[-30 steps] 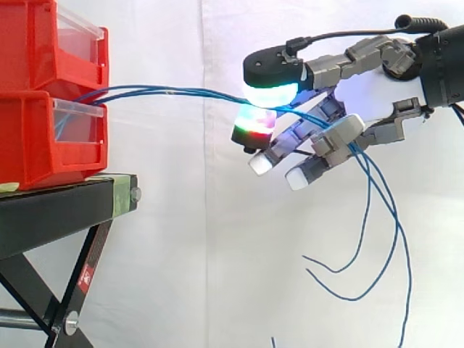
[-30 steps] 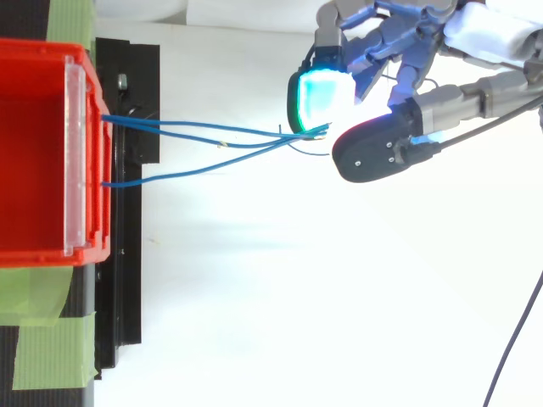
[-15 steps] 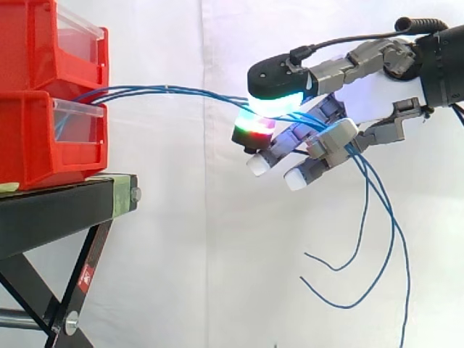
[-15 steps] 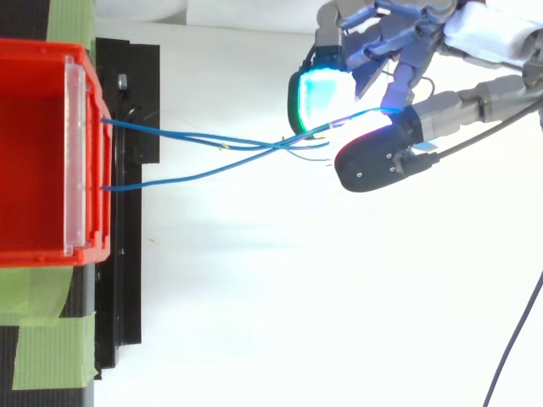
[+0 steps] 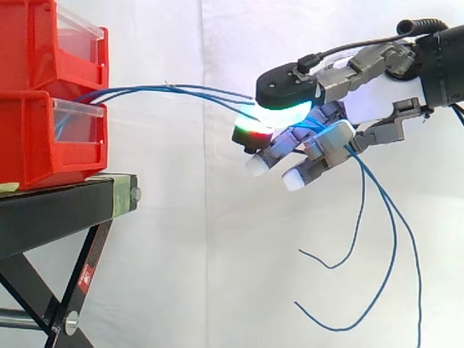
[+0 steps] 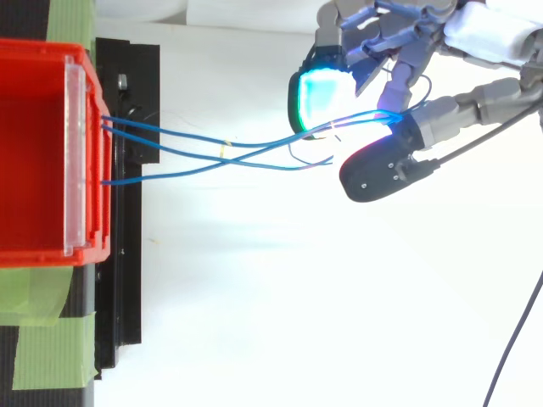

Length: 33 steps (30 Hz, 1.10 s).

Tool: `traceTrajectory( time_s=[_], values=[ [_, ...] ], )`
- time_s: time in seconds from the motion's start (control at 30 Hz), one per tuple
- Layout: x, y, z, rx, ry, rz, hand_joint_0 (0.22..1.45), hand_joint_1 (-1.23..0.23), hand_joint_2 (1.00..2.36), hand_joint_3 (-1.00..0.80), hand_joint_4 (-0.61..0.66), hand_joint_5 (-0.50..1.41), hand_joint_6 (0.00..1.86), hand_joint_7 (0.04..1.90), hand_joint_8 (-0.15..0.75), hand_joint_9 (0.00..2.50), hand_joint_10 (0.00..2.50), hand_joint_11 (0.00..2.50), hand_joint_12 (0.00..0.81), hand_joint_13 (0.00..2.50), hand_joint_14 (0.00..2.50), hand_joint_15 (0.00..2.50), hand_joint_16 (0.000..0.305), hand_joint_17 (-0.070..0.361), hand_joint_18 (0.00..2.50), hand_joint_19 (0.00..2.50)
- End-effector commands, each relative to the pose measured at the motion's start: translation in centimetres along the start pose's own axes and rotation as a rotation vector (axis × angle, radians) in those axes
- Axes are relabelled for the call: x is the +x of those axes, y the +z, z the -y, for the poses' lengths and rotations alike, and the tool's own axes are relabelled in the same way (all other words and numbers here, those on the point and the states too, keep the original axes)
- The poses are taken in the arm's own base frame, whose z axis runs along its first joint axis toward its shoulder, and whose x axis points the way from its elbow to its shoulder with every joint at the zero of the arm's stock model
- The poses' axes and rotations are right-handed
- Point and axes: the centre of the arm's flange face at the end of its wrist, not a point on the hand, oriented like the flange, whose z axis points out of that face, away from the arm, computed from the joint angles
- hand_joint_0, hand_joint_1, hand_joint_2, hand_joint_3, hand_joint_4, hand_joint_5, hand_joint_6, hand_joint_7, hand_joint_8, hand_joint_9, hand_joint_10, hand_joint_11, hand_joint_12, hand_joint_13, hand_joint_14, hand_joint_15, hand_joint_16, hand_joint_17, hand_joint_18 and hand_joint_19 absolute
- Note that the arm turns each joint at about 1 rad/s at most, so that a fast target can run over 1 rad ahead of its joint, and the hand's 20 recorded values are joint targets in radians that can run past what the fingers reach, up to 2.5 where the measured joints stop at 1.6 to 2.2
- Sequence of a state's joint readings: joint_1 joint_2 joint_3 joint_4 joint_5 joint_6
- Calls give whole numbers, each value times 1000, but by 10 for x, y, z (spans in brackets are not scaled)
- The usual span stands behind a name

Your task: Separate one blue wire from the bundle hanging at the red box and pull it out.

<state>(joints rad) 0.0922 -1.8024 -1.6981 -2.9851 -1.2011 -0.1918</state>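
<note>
Several thin blue wires (image 5: pixel 167 90) run level from the lower red box (image 5: pixel 36 145) to my hand (image 5: pixel 377 98) at the right. Seen from above, the wires (image 6: pixel 212 153) leave the box (image 6: pixel 34 153) at its clear front lip and cross midway. They pass between the black thumb (image 5: pixel 290 85) with its green-cyan pad and the curled fingers (image 5: pixel 304 148) below it. One fingertip (image 5: pixel 250 134) glows red and green just under the wires. Behind the hand (image 6: pixel 424 38), the loose ends (image 5: pixel 395 239) hang in long curves. The thumb (image 6: pixel 377 170) stands a little apart from the cyan pad (image 6: pixel 322 97).
A second red box (image 5: pixel 36 43) is stacked on the lower one. Both rest on a black stand (image 5: pixel 65 206) with crossed legs. Green tape (image 6: pixel 42 339) holds the stand's top. A white curtain lies behind, with open space under and around the hand.
The thumb has swung away from the cyan pad and dipped slightly. The wires have spread apart near the box. The hanging loose ends have dropped lower.
</note>
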Motion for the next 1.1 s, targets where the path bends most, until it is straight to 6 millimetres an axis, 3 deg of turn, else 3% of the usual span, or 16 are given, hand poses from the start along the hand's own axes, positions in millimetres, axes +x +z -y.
traceTrajectory(
  time_s=[0.0, 0.17, 0.23, 0.37, 0.4, 0.53, 0.63, 0.77, 0.87, 1.07],
  values=[
    [0, 0, 0, 0, 0, 0, 733, -1017, 1017, -329, 248, -279, 875, 1197, 270, 474, 18, 728, 305, 1339, 111, 1527, 59, 134, 583, 586],
    [0, 0, 0, 0, 0, 0, 738, -999, 1026, -204, 250, -281, 873, 1195, 265, 456, 19, 739, 310, 1326, 126, 1530, 60, 134, 575, 586],
    [0, 0, 0, 0, 0, 0, 729, -1012, 1016, -328, 252, -283, 867, 1201, 265, 441, 17, 735, 314, 1313, 114, 1521, 60, 134, 579, 582],
    [0, 0, 0, 0, 0, 0, 730, -1020, 1008, -406, 254, -284, 865, 1184, 266, 439, 19, 734, 312, 1311, 109, 1523, 60, 134, 576, 575],
    [0, 0, 0, 0, 0, 0, 739, -1024, 1011, -388, 254, -283, 864, 1178, 266, 438, 18, 719, 311, 1308, 111, 1529, 60, 134, 576, 568],
    [0, 0, 0, 0, 0, 0, 775, -916, 1037, -36, 249, -283, 862, 1157, 262, 432, 18, 725, 304, 1257, 260, 1437, 59, 133, 520, 630],
    [0, 0, 0, 0, 0, 0, 775, -907, 1037, -7, 240, -284, 860, 1163, 261, 422, 18, 721, 307, 1243, 262, 1447, 59, 133, 516, 632],
    [0, 0, 0, 0, 0, 0, 755, -953, 1028, -127, 237, -288, 860, 1156, 256, 394, 17, 714, 324, 1221, 280, 1435, 59, 134, 533, 595],
    [0, 0, 0, 0, 0, 2, 711, -993, 1017, -310, 239, -286, 853, 1158, 257, 394, 18, 728, 325, 1247, 138, 1516, 59, 134, 547, 584],
    [0, 0, 0, 0, 0, 2, 611, -880, 1009, -400, 250, -269, 842, 1132, 292, 509, 16, 732, 316, 1284, 289, 1427, 59, 134, 537, 661]
  ],
)
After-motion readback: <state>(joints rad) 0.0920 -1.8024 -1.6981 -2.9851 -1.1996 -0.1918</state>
